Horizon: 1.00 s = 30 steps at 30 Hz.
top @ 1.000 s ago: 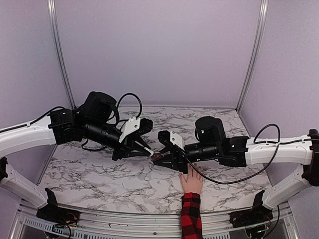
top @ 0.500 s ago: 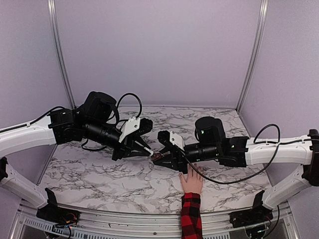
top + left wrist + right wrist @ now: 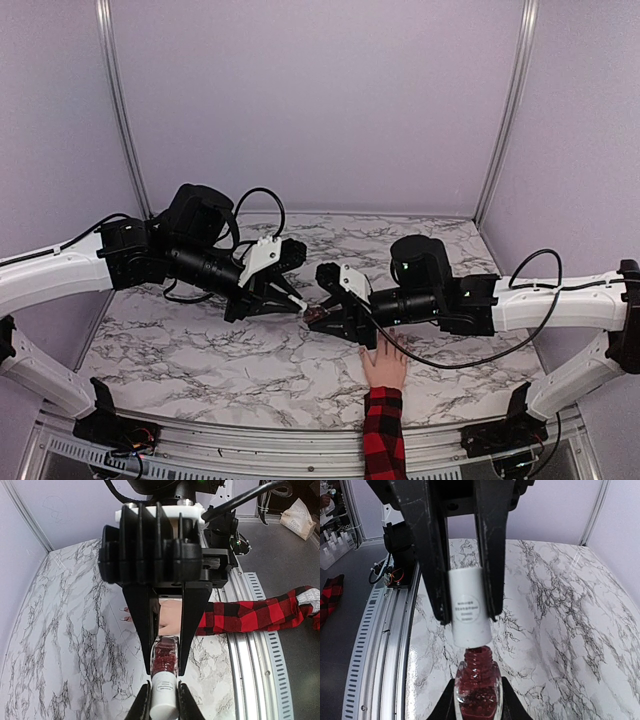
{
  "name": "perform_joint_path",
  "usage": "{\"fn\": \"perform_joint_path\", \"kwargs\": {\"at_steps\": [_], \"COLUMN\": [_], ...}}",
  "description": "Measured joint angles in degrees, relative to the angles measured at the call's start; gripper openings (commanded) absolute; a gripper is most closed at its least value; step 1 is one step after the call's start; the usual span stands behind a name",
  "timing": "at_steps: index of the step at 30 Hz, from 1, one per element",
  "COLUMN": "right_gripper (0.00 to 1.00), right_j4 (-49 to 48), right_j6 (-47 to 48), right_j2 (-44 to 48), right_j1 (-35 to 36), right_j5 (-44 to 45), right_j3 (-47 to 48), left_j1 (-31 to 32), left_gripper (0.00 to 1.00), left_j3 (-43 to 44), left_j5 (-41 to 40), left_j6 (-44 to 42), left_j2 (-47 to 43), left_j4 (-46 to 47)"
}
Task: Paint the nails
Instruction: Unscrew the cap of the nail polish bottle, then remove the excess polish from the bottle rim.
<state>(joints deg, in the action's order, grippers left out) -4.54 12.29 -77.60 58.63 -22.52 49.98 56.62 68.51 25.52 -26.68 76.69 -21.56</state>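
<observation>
A grey-veined white marble counter [image 3: 200, 350] bears a pale hand [image 3: 384, 364] lying flat at its near edge, right of centre.

1. The top view looks down from behind both arms over the whole worktop [image 3: 200, 360].
2. The left wrist view looks rightward, close along the left fingers [image 3: 142, 705].
3. The right wrist view looks leftward, close along the right fingers [image 3: 445, 712].
4. All three views share the bottle [image 3: 164, 662].

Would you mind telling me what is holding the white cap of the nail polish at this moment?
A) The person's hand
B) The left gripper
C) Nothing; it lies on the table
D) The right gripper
B: the left gripper is closed on the white cap, while the right gripper holds the red polish bottle.
</observation>
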Motion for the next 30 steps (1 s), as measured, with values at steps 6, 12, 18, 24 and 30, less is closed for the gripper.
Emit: {"fn": "perform_joint_path", "kwargs": {"at_steps": [6,12,18,24,30], "right_gripper": [0.0,0.0,0.0,0.0,0.0], "right_j4": [0.8,0.8,0.9,1.7,2.0], "right_j6": [0.0,0.0,0.0,0.0,0.0], "right_j2": [0.0,0.0,0.0,0.0,0.0], "right_j1": [0.0,0.0,0.0,0.0,0.0], "right_j5": [0.4,0.3,0.4,0.7,2.6], "right_j3": [0.0,0.0,0.0,0.0,0.0], "left_j1": [0.0,0.0,0.0,0.0,0.5], "left_gripper": [0.0,0.0,0.0,0.0,0.0], "left_j3": [0.0,0.0,0.0,0.0,0.0], "left_j5": [-0.1,-0.1,-0.1,-0.1,2.4], "left_j6": [-0.5,-0.7,-0.8,-0.8,-0.8], "left_j2": [0.0,0.0,0.0,-0.4,-1.0], "left_j4": [-0.2,-0.2,-0.2,-0.2,-0.2]}}
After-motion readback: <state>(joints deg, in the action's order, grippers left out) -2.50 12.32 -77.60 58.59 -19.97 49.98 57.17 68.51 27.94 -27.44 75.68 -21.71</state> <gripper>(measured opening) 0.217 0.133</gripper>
